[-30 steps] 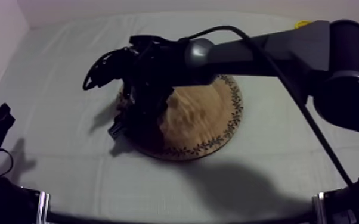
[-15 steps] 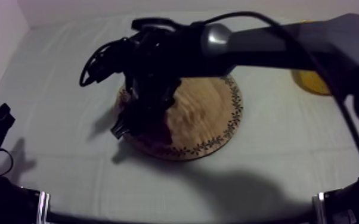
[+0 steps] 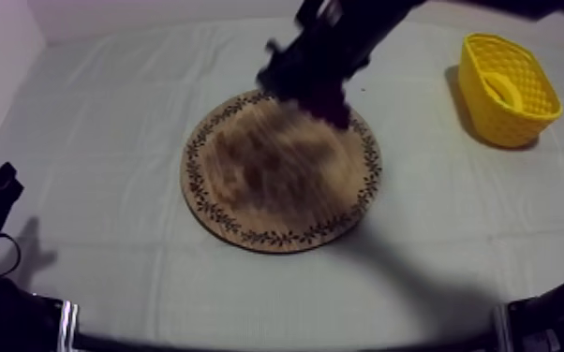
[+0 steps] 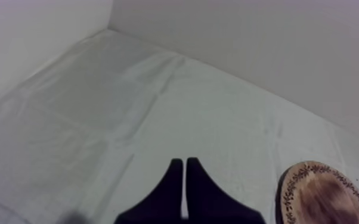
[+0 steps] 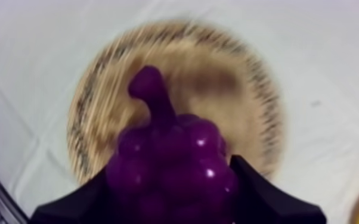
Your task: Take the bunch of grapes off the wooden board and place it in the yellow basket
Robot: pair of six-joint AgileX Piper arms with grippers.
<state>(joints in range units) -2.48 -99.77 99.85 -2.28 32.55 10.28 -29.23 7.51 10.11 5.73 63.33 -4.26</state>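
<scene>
Purple grapes (image 5: 170,164) aloft over wooden board (image 3: 281,178); yellow basket (image 3: 503,120) upright, rt side.

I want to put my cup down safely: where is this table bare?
Bare cloth lies left of the wooden board, in front of it, and between it and the yellow basket. The board itself is empty. Crowded: above its far rim, where the right gripper holds the bunch of grapes.

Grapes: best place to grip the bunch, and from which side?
Grip the wide round body of the grapes, with the fingers on its two flanks, coming in from the end away from the stem. The stem is thin and tapered, so probably a slippery hold. The body is broad. The right gripper holds it this way now, over the board.
</scene>
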